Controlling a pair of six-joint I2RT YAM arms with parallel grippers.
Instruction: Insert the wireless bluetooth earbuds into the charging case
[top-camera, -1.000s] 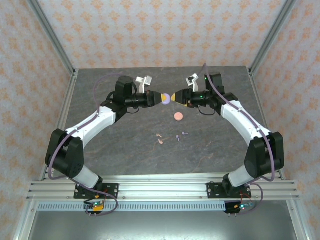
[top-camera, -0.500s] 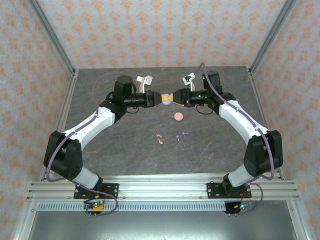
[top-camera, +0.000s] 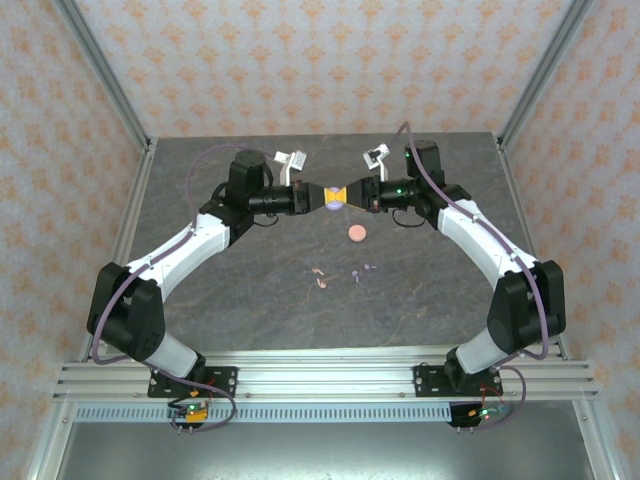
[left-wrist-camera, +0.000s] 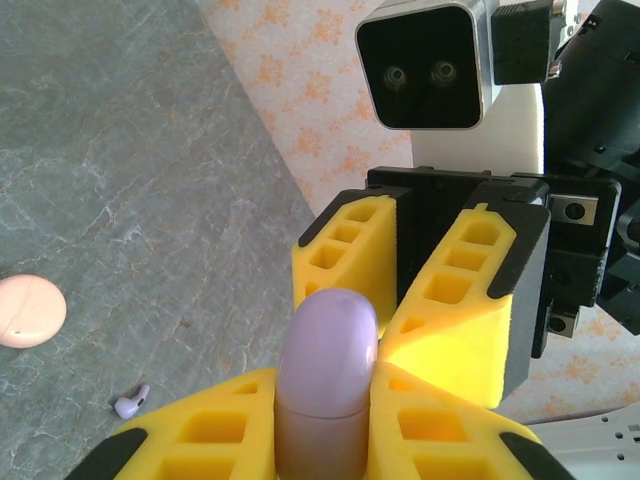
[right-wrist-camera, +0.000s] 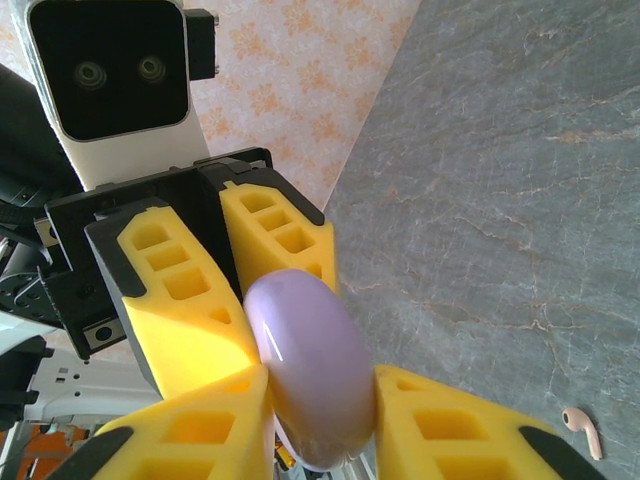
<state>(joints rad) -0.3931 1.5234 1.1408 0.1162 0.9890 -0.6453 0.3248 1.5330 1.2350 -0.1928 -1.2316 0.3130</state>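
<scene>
A lilac charging case hangs in the air above the back of the table, between the two arms. My left gripper is shut on its lower half. My right gripper faces it from the other side, and its yellow pads press both sides of the case's rounded end. The case's lid looks closed. On the table lie the earbuds: pale pink ones and lilac ones. One lilac bud and one pink bud show in the wrist views.
A round pink case lies flat on the grey stone table, just in front of the grippers and behind the loose buds; it also shows in the left wrist view. Patterned walls and metal frame posts enclose the table.
My right gripper has moved a little left onto the lilac case and narrowed its jaws until they touch it. The left gripper has kept its grip and place.
</scene>
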